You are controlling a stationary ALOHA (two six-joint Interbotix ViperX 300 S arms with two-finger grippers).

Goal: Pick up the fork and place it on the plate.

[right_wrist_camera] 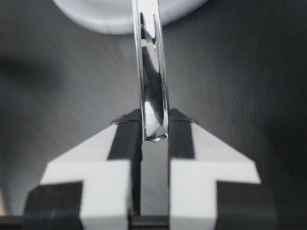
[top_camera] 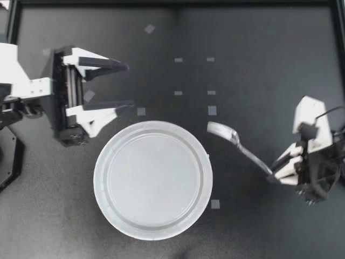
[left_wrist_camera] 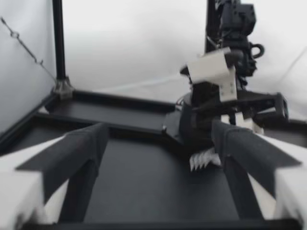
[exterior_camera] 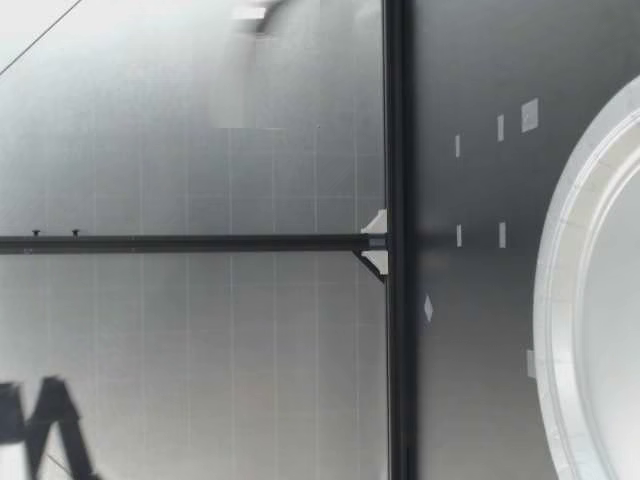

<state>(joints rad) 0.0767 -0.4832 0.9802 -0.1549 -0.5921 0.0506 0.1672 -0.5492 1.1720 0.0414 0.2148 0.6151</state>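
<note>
**At the plate's edge: fork pinched by its handle end, not yet over the plate**

Beside the plate [top_camera: 153, 231], on its right-hand side in the top view, my right gripper [top_camera: 274, 174] is closed on the very end of the fork [top_camera: 237, 141] handle. The right wrist view shows both fingers [right_wrist_camera: 125, 139] pressing the narrow handle from two sides, with only its last bit between the pads. The fork's head points toward the plate and sits just beside the rim, not above the plate's floor. I cannot tell from these views whether the head is clear of the table [top_camera: 259, 65].

My left gripper [top_camera: 121, 85] hangs wide open and empty near the plate's far-left side, well apart from the fork.

Judged from this, the carry is under way and the release is yet to come. The main risk is the grip: with so little handle held, the long, heavy head could swing down or twist between the pads during a quick move. The smooth metal could also slip out. If the head travels low, it may catch the raised rim and push or tip the light plate. A release made too soon would leave the fork half on the rim or on the table.
</note>
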